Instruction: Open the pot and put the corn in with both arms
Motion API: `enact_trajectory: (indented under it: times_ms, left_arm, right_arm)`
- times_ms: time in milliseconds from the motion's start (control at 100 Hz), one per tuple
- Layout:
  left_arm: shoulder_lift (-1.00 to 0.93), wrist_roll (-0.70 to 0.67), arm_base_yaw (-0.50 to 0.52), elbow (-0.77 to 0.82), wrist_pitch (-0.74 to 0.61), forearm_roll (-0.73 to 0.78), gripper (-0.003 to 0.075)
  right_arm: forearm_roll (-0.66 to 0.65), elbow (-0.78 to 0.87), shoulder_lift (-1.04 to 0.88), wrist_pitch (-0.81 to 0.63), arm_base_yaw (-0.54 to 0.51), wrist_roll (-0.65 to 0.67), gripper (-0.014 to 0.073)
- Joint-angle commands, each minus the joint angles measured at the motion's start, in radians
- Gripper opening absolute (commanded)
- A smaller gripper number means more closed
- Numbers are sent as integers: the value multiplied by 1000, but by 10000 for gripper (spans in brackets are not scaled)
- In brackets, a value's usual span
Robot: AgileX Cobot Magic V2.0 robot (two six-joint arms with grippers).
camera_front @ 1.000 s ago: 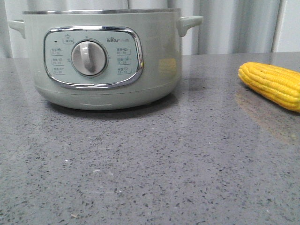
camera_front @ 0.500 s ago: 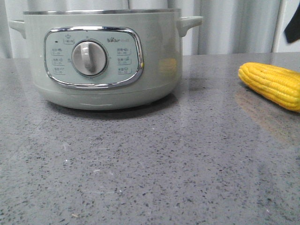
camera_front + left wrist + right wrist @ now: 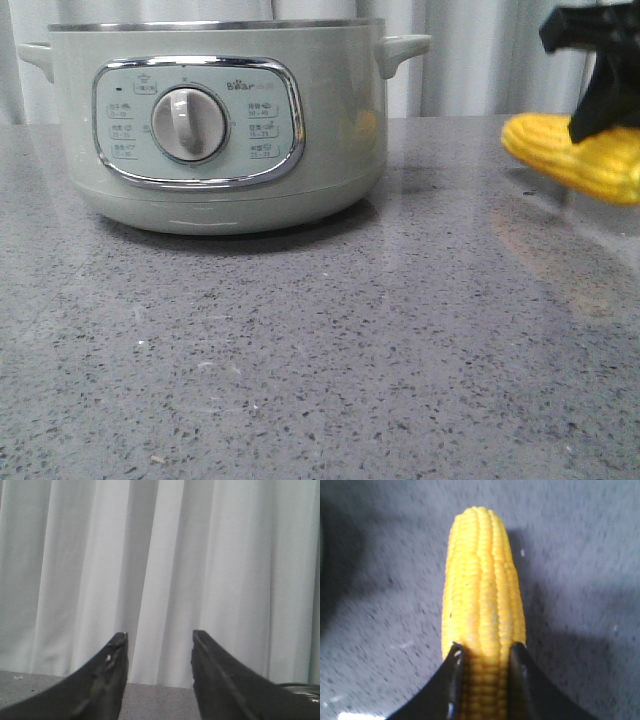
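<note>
I have the right end effector (image 3: 482,652) closed on the corn (image 3: 482,585), well to the right of the pot (image 3: 215,125) on the grey surface (image 3: 320,350). My left end effector (image 3: 159,645) is parted and holds nothing.

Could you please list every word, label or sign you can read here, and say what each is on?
"Bear": brand logo at the top of the control panel on the pot.
Small labels around the dial: too small to read.
Corn, both grippers' fingers, table: no text.
</note>
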Motion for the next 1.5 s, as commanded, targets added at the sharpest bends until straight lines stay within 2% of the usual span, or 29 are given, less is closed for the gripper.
enact_trajectory:
  times_ms: [0,170,380,600,770,840,910,1040,1100,1170,1260,1330,1410,1490]
  left_arm:
    - [11,1,-5,-28,-52,1,248]
    - [11,1,-5,-28,-48,1,248]
    - [11,1,-5,-28,-41,1,248]
    - [11,1,-5,-28,-19,0,248]
    - [9,1,-5,-28,33,-72,239]
    - [4,1,-5,-28,94,-123,203]
    - [-8,1,-5,-28,186,-155,138]
    - [-32,1,-5,-28,384,-173,-22]
    - [-39,7,-5,-28,459,-174,-20]
    - [-50,23,-5,-28,515,-174,-20]
    - [-65,80,-5,-28,547,-174,-20]
    - [-85,137,-5,-28,555,-174,-20]
    - [-120,201,-5,-28,567,-177,-20]
    - [-169,262,-5,-22,572,-179,-20]
  right_arm:
    - [11,-108,-26,-31,-1,-5,-74]
    - [28,-337,-37,33,37,-5,-74]
    - [87,-562,-5,-8,210,-5,-74]
    - [91,-611,124,-82,405,-5,-74]
    - [91,-611,233,-82,455,-5,-63]
    - [91,-611,260,-74,455,-5,-5]
    - [84,-611,274,-56,455,-5,104]
    - [80,-611,271,-24,438,-5,382]
    - [80,-612,253,1,425,-5,484]
    - [66,-612,216,46,412,-5,534]
    - [31,-612,140,121,397,-5,520]
    - [-27,-610,61,189,392,-5,461]
    - [-125,-580,-46,233,392,-5,308]
    - [-171,-505,-190,231,392,-5,138]
